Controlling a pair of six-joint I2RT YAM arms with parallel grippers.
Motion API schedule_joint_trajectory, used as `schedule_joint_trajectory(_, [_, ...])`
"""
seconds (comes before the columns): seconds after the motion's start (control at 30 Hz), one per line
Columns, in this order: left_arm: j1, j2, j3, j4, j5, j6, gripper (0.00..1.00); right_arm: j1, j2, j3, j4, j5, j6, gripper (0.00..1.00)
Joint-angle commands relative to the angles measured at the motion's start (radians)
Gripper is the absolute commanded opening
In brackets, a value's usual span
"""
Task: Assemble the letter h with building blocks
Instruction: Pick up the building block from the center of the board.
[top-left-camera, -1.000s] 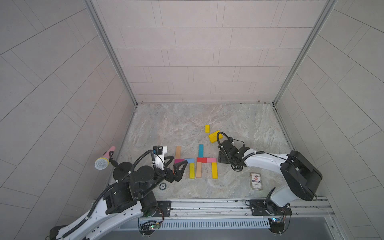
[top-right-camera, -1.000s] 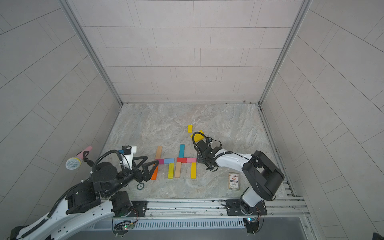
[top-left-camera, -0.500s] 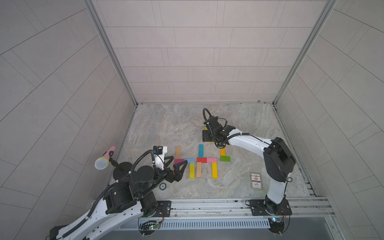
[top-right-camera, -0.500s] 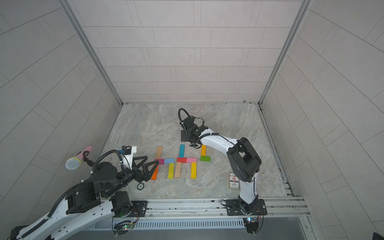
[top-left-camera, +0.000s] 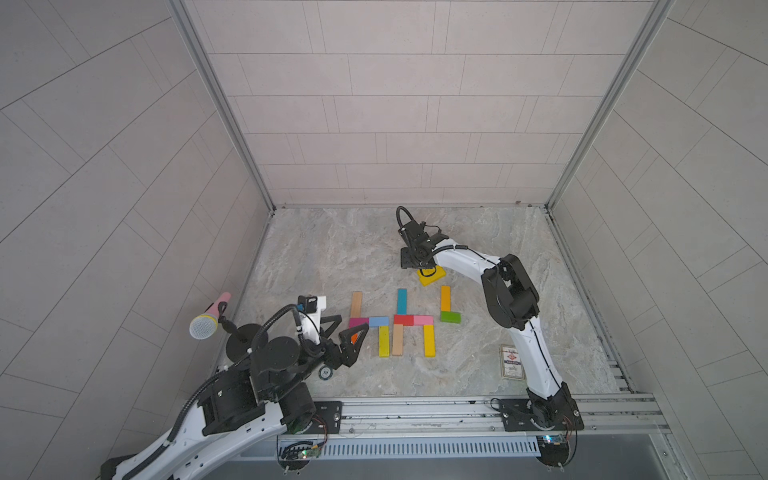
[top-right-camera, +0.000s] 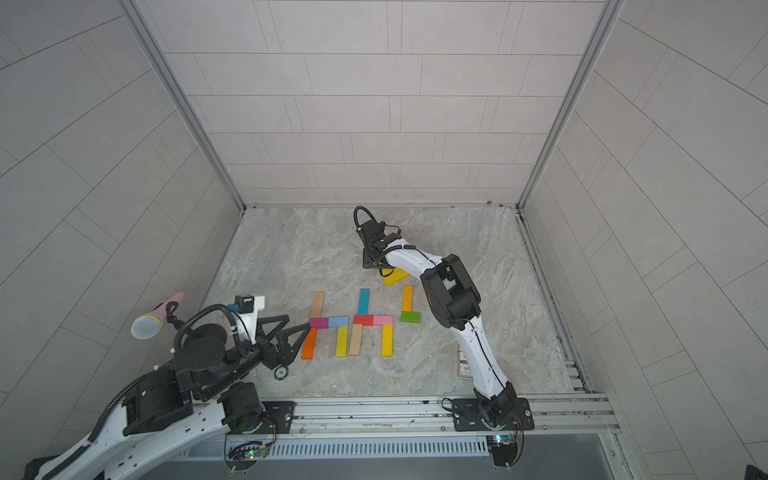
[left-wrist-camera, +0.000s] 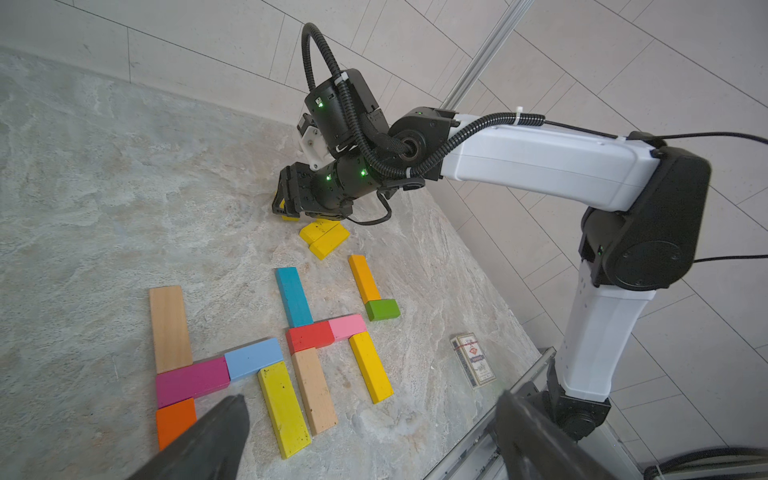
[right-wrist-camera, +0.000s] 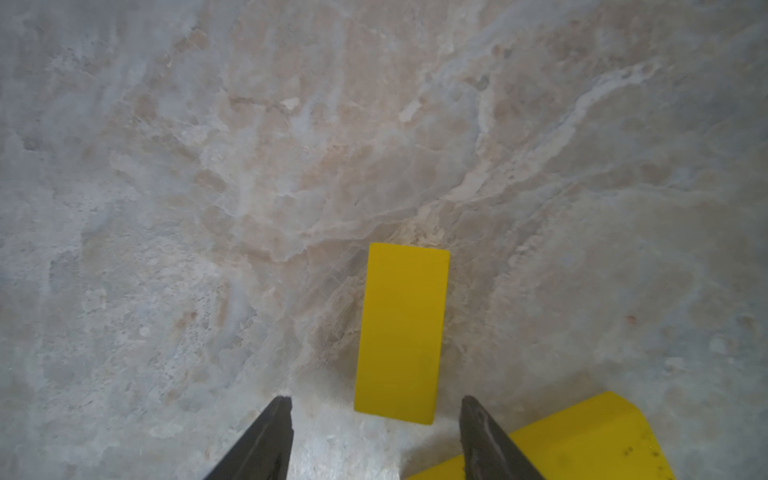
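**Left.** The left pincer (top-right-camera: 299, 322) stands wide and empty, low beside the orange block (top-right-camera: 308, 344) at the near-left end of the layout. It has no part in this step and is judged best kept where it is.

**Centre.** Two h figures lie flat on the desk (top-left-camera: 332, 257), blocks touching, led by the plain wood upright (top-left-camera: 356, 304) and the teal upright (top-left-camera: 401, 301).

**Step in hand.** The right pincer (right-wrist-camera: 375, 401) is partly apart and holds nothing. It sits low over the small yellow block (right-wrist-camera: 401, 332), which lies flat on the far part of the desk just beside the yellow pair (left-wrist-camera: 324, 237). The block's near end lies between the fingertips, off-centre, with a gap on each side.

**Recommendation.**
- Centre the jaws over the block.
- Advance until the pads face its long sides.
- Close squarely.
- Keep the finger nearest the yellow pair from nudging it.

**Right.** The amber block (top-left-camera: 445, 298) touches the green block (top-left-camera: 450, 317). This appears to be a third h begun, and the likely destination.
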Motion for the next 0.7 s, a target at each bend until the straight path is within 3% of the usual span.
schedule_joint_trajectory(0.0, [0.000,-0.015,0.022,-0.013,-0.010,0.000,1.00,-0.001,0.049,0.051,-0.087,0.045,-0.016,0.62])
schedule_joint_trajectory(0.4, [0.000,-0.029,0.019,-0.022,-0.006,-0.003,1.00,-0.018,0.053,0.089,-0.060,0.106,-0.066,0.34])
schedule_joint_trajectory(0.5, [0.000,-0.032,0.021,-0.024,-0.008,-0.004,1.00,-0.018,-0.023,0.045,-0.037,0.147,-0.044,0.31])
schedule_joint_trajectory(0.67, [0.000,-0.041,0.019,-0.020,-0.011,-0.005,1.00,-0.023,-0.282,-0.182,0.045,0.207,0.066,0.30])
